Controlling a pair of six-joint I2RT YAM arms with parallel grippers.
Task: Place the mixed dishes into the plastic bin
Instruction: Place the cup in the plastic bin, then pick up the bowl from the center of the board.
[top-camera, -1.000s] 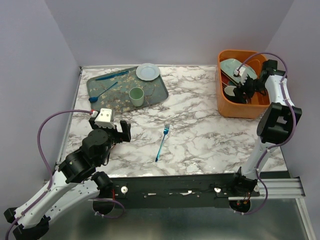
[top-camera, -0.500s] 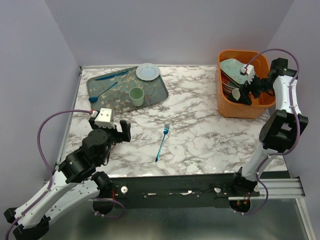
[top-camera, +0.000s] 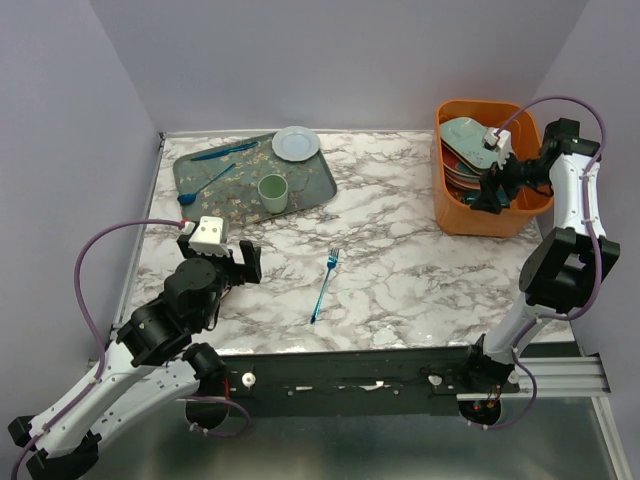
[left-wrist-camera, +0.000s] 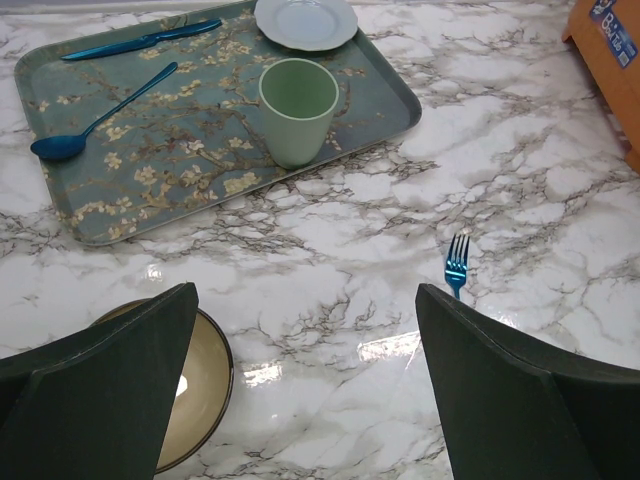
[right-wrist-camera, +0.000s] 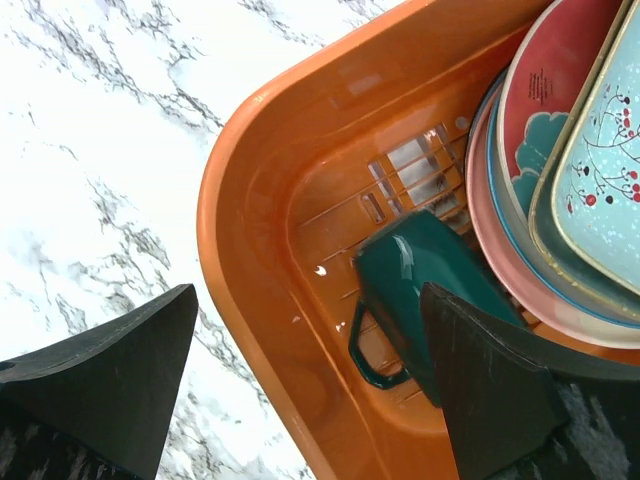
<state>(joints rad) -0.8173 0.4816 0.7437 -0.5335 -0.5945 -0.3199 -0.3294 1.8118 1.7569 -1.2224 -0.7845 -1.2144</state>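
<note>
- Plastic bin (right-wrist-camera: 262, 190) holds a teal mug (right-wrist-camera: 412, 268) beside stacked plates (right-wrist-camera: 560, 95).
- Right gripper (right-wrist-camera: 307, 293) gapes empty above it.
- Left gripper (left-wrist-camera: 305, 290) gapes empty near a tan bowl (left-wrist-camera: 198, 385).

Orange bin (top-camera: 468, 218), dark-teal mug (right-wrist-camera: 418, 272)

Sticker (left-wrist-camera: 612, 18) on plastic bin (left-wrist-camera: 606, 72): print unreadable.

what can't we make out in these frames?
- Bowl: left wrist view, partly behind the left gripper; top view, hidden under that arm.
- Mug: right wrist view, partly behind the right gripper.
- Plates: right wrist view, cut by the frame edge; count unclear.
</note>
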